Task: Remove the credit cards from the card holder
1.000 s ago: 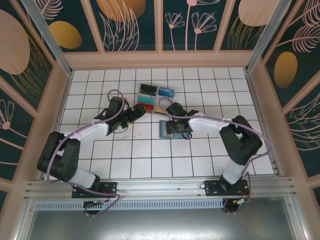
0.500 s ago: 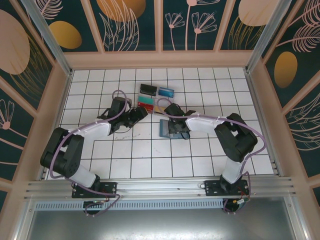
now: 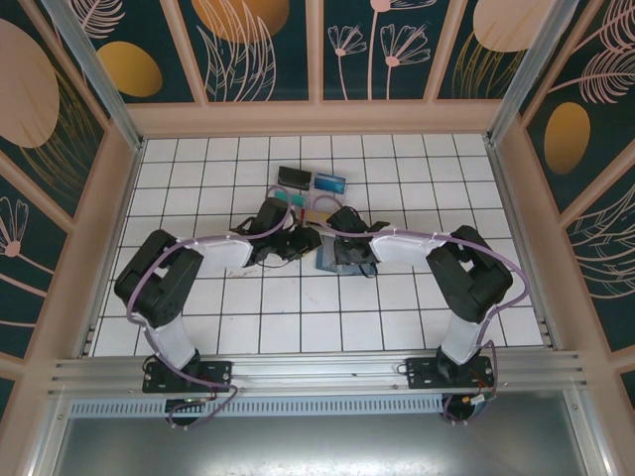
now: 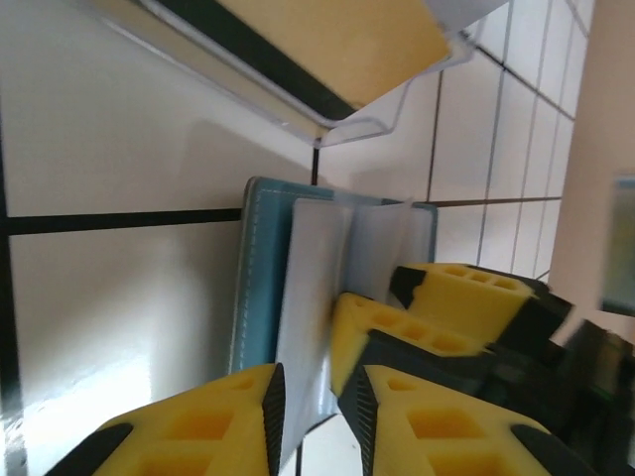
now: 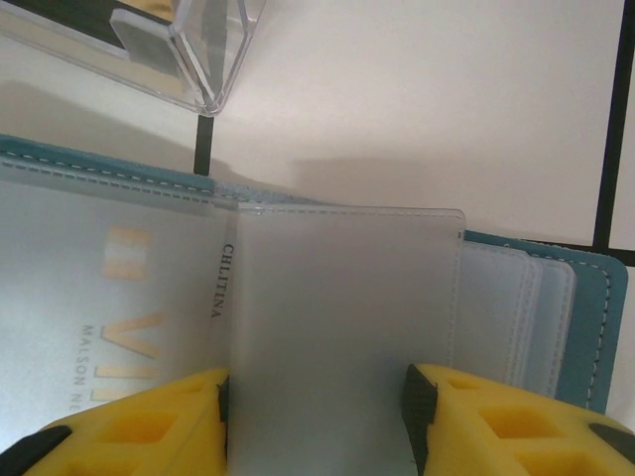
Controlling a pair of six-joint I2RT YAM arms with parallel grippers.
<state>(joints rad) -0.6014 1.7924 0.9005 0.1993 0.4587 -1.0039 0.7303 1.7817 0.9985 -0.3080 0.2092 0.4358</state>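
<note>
The card holder (image 3: 327, 256) lies open on the white tiles, a teal-blue wallet (image 5: 595, 327) with frosted sleeves (image 5: 342, 327). My right gripper (image 5: 316, 421) is open and sits over it, one finger on each side of the middle sleeve. My left gripper (image 4: 313, 421) is at the wallet's left edge (image 4: 260, 288). Its jaws stand narrowly apart with the edge of a frosted sleeve (image 4: 313, 297) between them. In that view the right gripper's yellow fingers (image 4: 466, 297) rest on the wallet. Pale print (image 5: 124, 327) shows faintly through the left sleeve. The reddish and blue credit cards are at least partly in view.
The clear plastic tray with divisions (image 3: 310, 191) stands just beyond the wallet, holding dark, blue and yellow items. Its corner (image 5: 203, 59) is close above the wallet, and its yellow item (image 4: 337, 40) is near the left gripper. Wooden walls (image 3: 317, 117) ring the tiled floor.
My left arm has swung right, bringing its gripper from beside the tray to the wallet's left edge. The right gripper has stayed on the wallet.
</note>
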